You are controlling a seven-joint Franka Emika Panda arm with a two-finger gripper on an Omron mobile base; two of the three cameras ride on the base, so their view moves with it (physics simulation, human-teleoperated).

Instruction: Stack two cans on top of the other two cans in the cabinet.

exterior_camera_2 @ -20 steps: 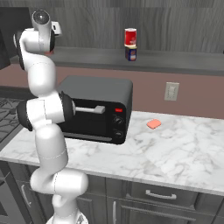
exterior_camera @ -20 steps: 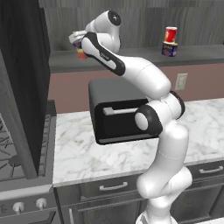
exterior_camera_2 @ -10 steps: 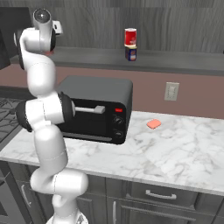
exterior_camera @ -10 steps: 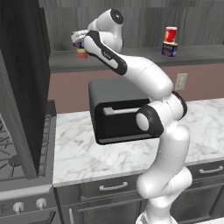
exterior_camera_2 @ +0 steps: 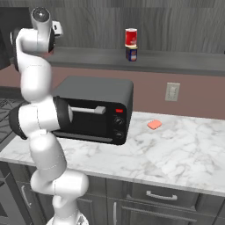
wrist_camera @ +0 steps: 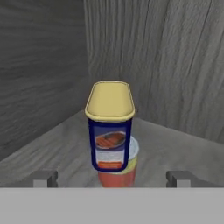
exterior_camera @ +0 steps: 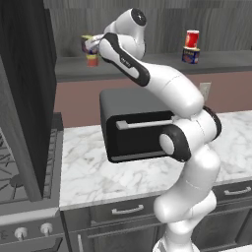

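Since the earlier frame the gripper (wrist_camera: 112,178) has spread its fingers wide apart, releasing the blue can (wrist_camera: 110,127), which stands on the orange-red can (wrist_camera: 118,173).

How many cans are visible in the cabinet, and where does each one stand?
4. The red can stands on a blue can on the shelf's right part. Another blue can stands on the orange-red can in the left corner. None seems hidden.

Glossy white robot arm (exterior_camera: 182,98) built of rounded, tubular segments, with dark grey bands and caps at its joints.
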